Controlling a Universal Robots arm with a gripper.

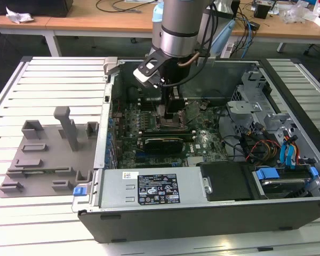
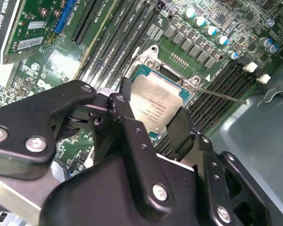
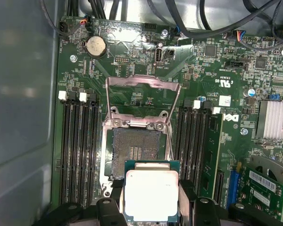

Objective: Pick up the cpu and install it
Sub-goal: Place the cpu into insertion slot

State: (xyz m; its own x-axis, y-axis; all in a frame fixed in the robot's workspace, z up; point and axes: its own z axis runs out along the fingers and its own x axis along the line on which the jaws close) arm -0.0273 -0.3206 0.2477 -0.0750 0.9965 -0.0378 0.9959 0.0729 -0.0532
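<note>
Black fingers (image 2: 132,132) of the gripper (image 2: 153,113), close in both wrist views, are clamped on the cpu (image 3: 151,195) by two opposite edges, its pale metal lid turned toward the wrist. Directly beyond the fingertips lies the socket (image 3: 134,150). In the first wrist view its contact field is bare, and the cpu overlaps only the socket edge nearest the hand, so the chip is held and not seated. On the socket's far side from the hand the metal frame (image 3: 142,94) stands swung open. Dark slots (image 3: 80,141) run in rows on both sides of the socket, flanking the fingers. All sit on the green board (image 3: 217,61). In the exterior view the arm reaches down into the open case (image 1: 176,224), the hand low over the board near the case's middle. A grey tray (image 1: 42,154) lies well apart from the hand, outside the case toward the exterior view's left.
</note>
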